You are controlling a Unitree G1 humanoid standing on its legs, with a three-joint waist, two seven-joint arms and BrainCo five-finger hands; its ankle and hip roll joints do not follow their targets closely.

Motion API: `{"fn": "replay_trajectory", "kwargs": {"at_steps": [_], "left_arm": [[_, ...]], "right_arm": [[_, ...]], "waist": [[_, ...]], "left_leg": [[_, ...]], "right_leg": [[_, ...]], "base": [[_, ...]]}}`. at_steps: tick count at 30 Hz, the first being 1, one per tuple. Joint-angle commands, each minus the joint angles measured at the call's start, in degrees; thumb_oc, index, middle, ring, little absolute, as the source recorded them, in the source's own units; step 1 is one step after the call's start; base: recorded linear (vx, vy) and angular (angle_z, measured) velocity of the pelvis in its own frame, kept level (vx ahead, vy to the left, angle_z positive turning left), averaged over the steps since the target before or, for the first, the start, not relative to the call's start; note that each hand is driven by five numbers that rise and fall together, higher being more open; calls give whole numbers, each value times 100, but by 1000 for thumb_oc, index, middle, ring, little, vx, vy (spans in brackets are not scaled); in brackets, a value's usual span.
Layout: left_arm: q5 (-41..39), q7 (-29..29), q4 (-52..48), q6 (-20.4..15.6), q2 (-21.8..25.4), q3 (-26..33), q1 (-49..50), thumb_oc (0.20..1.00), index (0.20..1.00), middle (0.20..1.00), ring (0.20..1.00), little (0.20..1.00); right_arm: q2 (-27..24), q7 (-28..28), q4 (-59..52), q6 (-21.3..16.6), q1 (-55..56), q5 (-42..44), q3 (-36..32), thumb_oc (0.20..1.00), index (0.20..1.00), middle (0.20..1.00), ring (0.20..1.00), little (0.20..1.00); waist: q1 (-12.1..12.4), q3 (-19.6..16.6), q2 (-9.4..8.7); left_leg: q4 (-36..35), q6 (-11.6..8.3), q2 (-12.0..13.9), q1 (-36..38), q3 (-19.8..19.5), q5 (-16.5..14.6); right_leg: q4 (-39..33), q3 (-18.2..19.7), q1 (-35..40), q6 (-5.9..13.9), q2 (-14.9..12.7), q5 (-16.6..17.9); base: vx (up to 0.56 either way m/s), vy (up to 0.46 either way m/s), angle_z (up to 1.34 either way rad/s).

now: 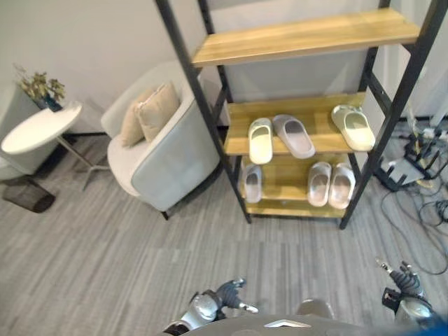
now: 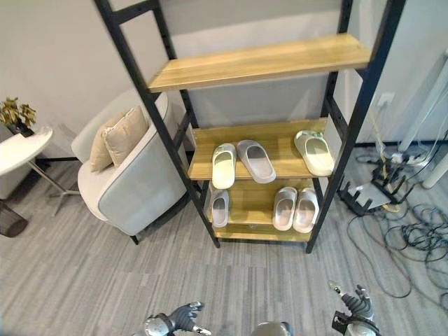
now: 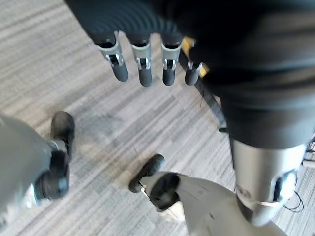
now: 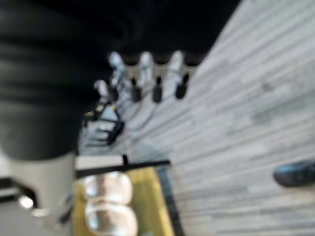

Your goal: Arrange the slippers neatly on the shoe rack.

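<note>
Slippers [image 1: 292, 135] on shoe rack [image 1: 308, 33]; left hand [image 1: 231, 294], right hand [image 1: 404, 281] relaxed, empty.

Silver fingers with dark tips are seen on the left hand [image 3: 142, 66] and right hand [image 4: 145, 73], below dark ribbed covers.

Pale slippers [image 1: 292, 134] across two rack [image 1: 301, 107] shelves

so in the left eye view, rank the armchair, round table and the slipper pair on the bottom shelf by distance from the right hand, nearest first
1. Slipper pair, bottom shelf, up the view from the right hand.
2. Armchair, left of the rack.
3. Round table, far left.
</note>
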Motion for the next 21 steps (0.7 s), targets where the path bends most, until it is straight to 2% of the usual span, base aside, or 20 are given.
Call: {"fn": "replay_trajectory", "kwargs": {"at_steps": [1, 2, 3, 5, 6, 8, 9, 10, 11, 12, 13, 14, 15, 16, 17, 21], "left_arm": [[66, -366, -670, -167, 379, 212, -141, 1000, 1000, 1000, 1000, 1000], [-7, -198, -642, -256, 272, 298, -74, 1000, 1000, 1000, 1000, 1000], [-15, -49, -460, -376, 152, 301, 27, 1000, 1000, 1000, 1000, 1000], [-58, 167, -127, -486, 55, 370, 50, 1000, 1000, 1000, 1000, 1000], [47, 196, -51, -511, 28, 298, 57, 1000, 1000, 1000, 1000, 1000], [125, 228, -56, -575, 47, 193, 163, 1000, 1000, 1000, 1000, 1000], [126, 222, -106, -575, 47, 161, 174, 1000, 1000, 1000, 1000, 1000], [154, 231, -144, -592, 62, 129, 212, 1000, 1000, 1000, 1000, 1000], [141, 230, -156, -619, 40, 112, 235, 1000, 1000, 1000, 1000, 1000], [110, 194, -214, -616, -2, 133, 261, 1000, 1000, 1000, 1000, 1000], [109, 193, -215, -615, -1, 133, 262, 1000, 1000, 1000, 1000, 1000], [7, 17, -465, -626, -89, 146, 313, 1000, 1000, 1000, 1000, 1000], [-33, -30, -602, -596, -83, 197, 307, 1000, 1000, 1000, 1000, 1000], [-17, -26, -665, -615, -61, 136, 344, 1000, 1000, 1000, 1000, 1000], [24, 29, -521, -659, -90, 71, 354, 1000, 1000, 1000, 1000, 1000], [4, 202, -272, -700, -105, 124, 368, 1000, 1000, 1000, 1000, 1000]], "right_arm": [[-443, 541, -123, 179, -107, 105, -153, 1000, 1000, 1000, 1000, 1000], [315, 265, -720, -254, 514, -134, 375, 1000, 1000, 1000, 1000, 1000], [589, 17, -1066, -599, 909, -266, 577, 1000, 1000, 1000, 1000, 1000], [771, -196, -1308, -955, 1184, -406, 702, 1000, 1000, 1000, 1000, 1000], [805, -304, -1239, -992, 1150, -528, 810, 1000, 1000, 1000, 1000, 1000], [898, -386, -1489, -1016, 1316, -503, 805, 1000, 1000, 1000, 1000, 1000], [931, -358, -1729, -972, 1367, -464, 791, 1000, 1000, 1000, 1000, 1000], [960, -319, -1906, -880, 1404, -423, 771, 1000, 1000, 1000, 1000, 1000], [961, -295, -2007, -768, 1422, -440, 797, 1000, 1000, 1000, 1000, 1000], [948, -241, -2147, -670, 1481, -478, 820, 1000, 1000, 1000, 1000, 1000], [949, -241, -2152, -666, 1484, -478, 821, 1000, 1000, 1000, 1000, 1000], [885, -262, -2538, -497, 1541, -543, 876, 1000, 1000, 1000, 1000, 1000], [902, -384, -2759, -476, 1471, -499, 831, 1000, 1000, 1000, 1000, 1000], [909, -327, -2794, -371, 1449, -523, 919, 1000, 1000, 1000, 1000, 1000], [857, -308, -2942, -434, 1491, -565, 979, 1000, 1000, 1000, 1000, 1000], [767, 20, -3380, -558, 1515, -458, 1149, 1000, 1000, 1000, 1000, 1000]], "waist": [[-49, -143, -700], [-212, -94, -612], [-314, -108, -586], [-414, -108, -456], [-429, -144, -374], [-423, -137, -401], [-401, -85, -446], [-356, -48, -497], [-307, -21, -490], [-255, 30, -454], [-256, 22, -469], [-141, 185, -318], [-52, 281, -352], [-112, 296, -306], [-148, 315, -251], [-153, 262, -203]], "left_leg": [[1037, -511, 254, 242, 12, -930], [1138, -582, 399, 280, 174, -864], [1342, -664, 570, 280, 281, -776], [2039, -965, 1101, 188, 246, -357], [2478, -1218, 1493, 167, 134, 102], [3790, -1257, 2052, -243, -372, 860], [4318, -1125, 2115, -518, -605, 1048], [4429, -970, 1969, -734, -717, 933], [4219, -858, 1777, -913, -808, 658], [3848, -855, 1596, -1016, -819, 427], [3817, -849, 1573, -1006, -808, 447], [2001, -1003, 1321, -1214, -802, 663], [1649, -1049, 1222, -1391, -1066, 935], [1055, -1013, 1129, -1185, -1160, 756], [813, -1004, 982, -806, -1103, 741], [826, -1031, 828, -583, -1042, 773]], "right_leg": [[-1530, -132, 342, -42, -252, 1201], [-1379, 105, 269, -116, -94, 1101], [-1277, 264, 210, -223, 81, 998], [-1117, 350, 281, -494, 400, 759], [-1058, 291, 359, -674, 607, 638], [-1093, 351, 625, -905, 864, 534], [-1055, 391, 703, -991, 943, 487], [-998, 403, 789, -1009, 981, 403], [-980, 443, 889, -1033, 1043, 297], [-983, 508, 1014, -1056, 1116, 239], [-992, 509, 1014, -1053, 1098, 247], [-1026, 617, 1276, -1055, 1227, 176], [-1047, 636, 1401, -1048, 1202, 152], [-1048, 721, 1380, -971, 1230, 102], [-1057, 822, 1388, -928, 1296, 88], [-1236, 1000, 1442, -892, 1324, 5]], "base": [[21, -490, 0], [-46, -375, -3], [-14, -421, -23], [47, -514, -83], [106, -564, -70], [135, -587, -11], [125, -529, -8], [119, -392, -12], [159, -253, -14], [125, -124, -20], [302, -11, -20], [311, 36, -14], [356, 36, -4], [202, -3, -20], [159, 8, -44], [156, 33, -56]]}}
